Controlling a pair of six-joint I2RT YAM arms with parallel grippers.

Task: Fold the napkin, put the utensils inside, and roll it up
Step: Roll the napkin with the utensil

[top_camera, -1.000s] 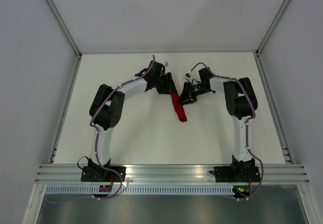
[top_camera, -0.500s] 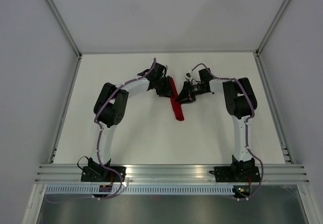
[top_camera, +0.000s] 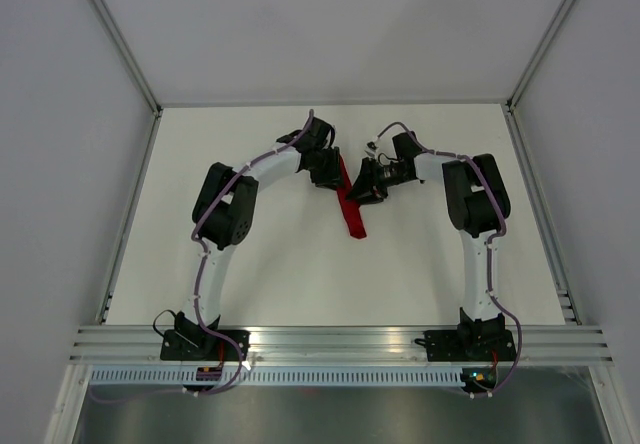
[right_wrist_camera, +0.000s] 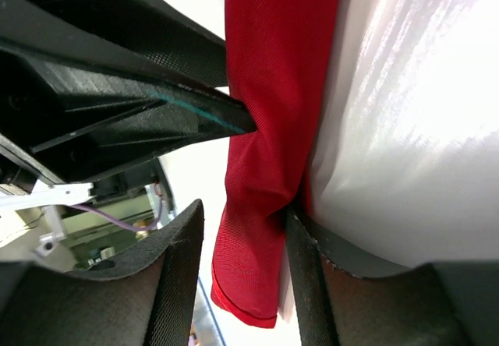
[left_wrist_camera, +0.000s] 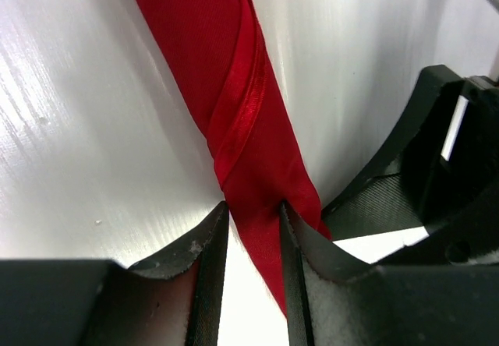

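The red napkin [top_camera: 350,210] lies on the white table as a narrow rolled strip, running from between the two grippers toward the near side. My left gripper [top_camera: 331,171] is at its far end. In the left wrist view the napkin [left_wrist_camera: 234,89] shows spiral wraps, and my left gripper [left_wrist_camera: 253,210] pinches its tapering end between the fingertips. My right gripper [top_camera: 358,192] sits just right of the roll. In the right wrist view the napkin [right_wrist_camera: 273,89] hangs between the spread jaws of my right gripper [right_wrist_camera: 242,207], touching only the right finger [right_wrist_camera: 304,268]. The knife is hidden.
The two grippers are very close together over the table [top_camera: 260,264]; the right gripper's black body [left_wrist_camera: 405,167] fills the right of the left wrist view, and the left gripper's body [right_wrist_camera: 117,89] fills the upper left of the right wrist view. White walls surround the table.
The left gripper has moved slightly lower, and the napkin roll looks much the same as before. The right gripper has stayed almost in place.
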